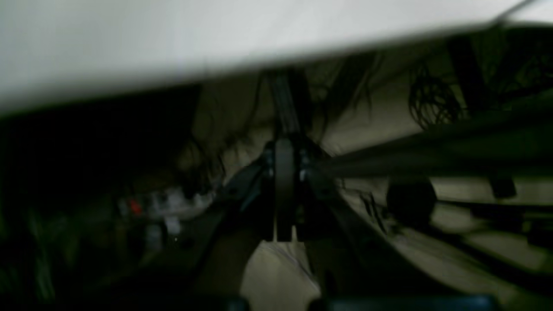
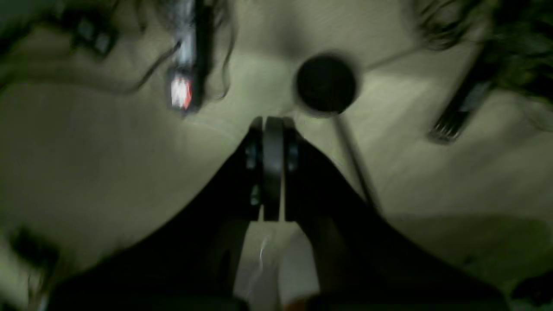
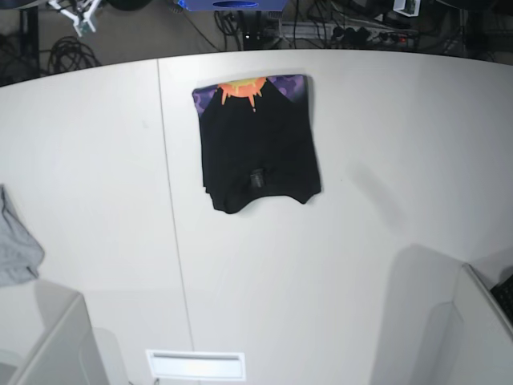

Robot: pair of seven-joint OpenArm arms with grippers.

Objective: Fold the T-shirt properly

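The T-shirt (image 3: 256,144) lies folded into a compact rectangle on the white table (image 3: 361,257), toward its far middle, with a strip of purple and orange print showing along its far edge. Both wrist views are dark and blurred. Even so, the left gripper (image 1: 284,194) and right gripper (image 2: 273,172) each seem to have their fingers pressed together, holding nothing.

- Base view: bright, even overhead light, sharp; soft shadows on white table (image 3: 361,265).
- Both wrist views: dim, greenish, heavily motion-blurred (background detail smeared, unreadable).
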